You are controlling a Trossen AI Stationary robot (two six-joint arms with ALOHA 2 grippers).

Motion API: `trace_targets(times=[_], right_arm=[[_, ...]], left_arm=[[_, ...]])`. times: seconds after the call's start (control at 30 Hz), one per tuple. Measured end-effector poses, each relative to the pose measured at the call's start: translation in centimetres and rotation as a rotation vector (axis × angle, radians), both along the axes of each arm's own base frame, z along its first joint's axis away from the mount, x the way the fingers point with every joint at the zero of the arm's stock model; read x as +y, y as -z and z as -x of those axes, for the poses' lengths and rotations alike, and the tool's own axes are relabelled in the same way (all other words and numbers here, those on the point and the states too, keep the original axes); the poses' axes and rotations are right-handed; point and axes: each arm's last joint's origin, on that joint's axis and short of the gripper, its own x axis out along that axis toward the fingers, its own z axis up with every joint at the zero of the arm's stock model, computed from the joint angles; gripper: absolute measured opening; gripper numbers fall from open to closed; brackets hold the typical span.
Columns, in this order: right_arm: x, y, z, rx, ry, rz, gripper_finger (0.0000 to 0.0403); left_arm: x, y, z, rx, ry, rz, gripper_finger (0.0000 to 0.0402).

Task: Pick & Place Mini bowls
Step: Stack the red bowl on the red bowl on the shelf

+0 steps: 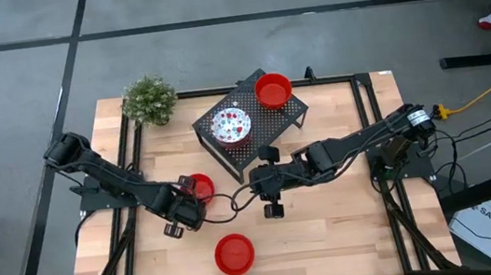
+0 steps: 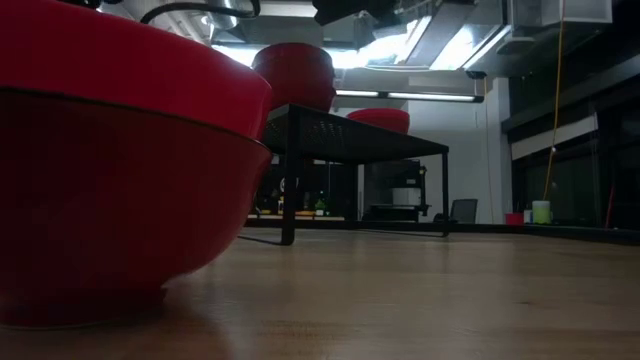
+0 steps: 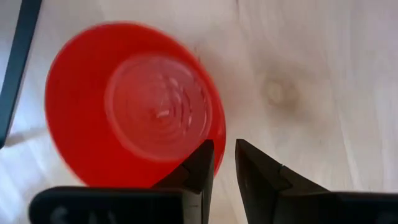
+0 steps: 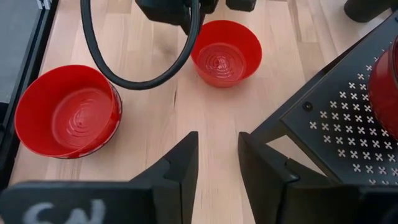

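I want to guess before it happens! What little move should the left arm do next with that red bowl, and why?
Probably finish closing, then lift. The left gripper sits at the rim of the red bowl, one finger over the rim and one outside, a gap still showing between them. The bowl rests on the table, and the black rack already carries two bowls.
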Motion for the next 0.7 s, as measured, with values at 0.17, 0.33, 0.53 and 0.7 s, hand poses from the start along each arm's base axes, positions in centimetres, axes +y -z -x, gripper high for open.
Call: trace_targets(times=[0.17, 0.33, 0.53, 0.7], right_arm=[[0.0, 0.0, 0.0, 0.0, 0.0, 0.0, 0.0114], [0.0, 0.0, 0.0, 0.0, 0.0, 0.0, 0.0114], [0.0, 0.0, 0.0, 0.0, 0.0, 0.0, 0.0114], [0.0, 0.0, 0.0, 0.0, 0.0, 0.0, 0.0114]], left_arm=[[0.0, 0.8, 0.1, -0.018, 0.0, 0.011, 0.0057], [0.3, 1.8, 0.5, -0.013, -0.001, 0.008, 0.0057], [0.3, 2.7, 0.7, -0.043, -0.03, 0.028, 0.0056], [0.3, 2.8, 0.6, -0.066, -0.052, 0.042, 0.005]])
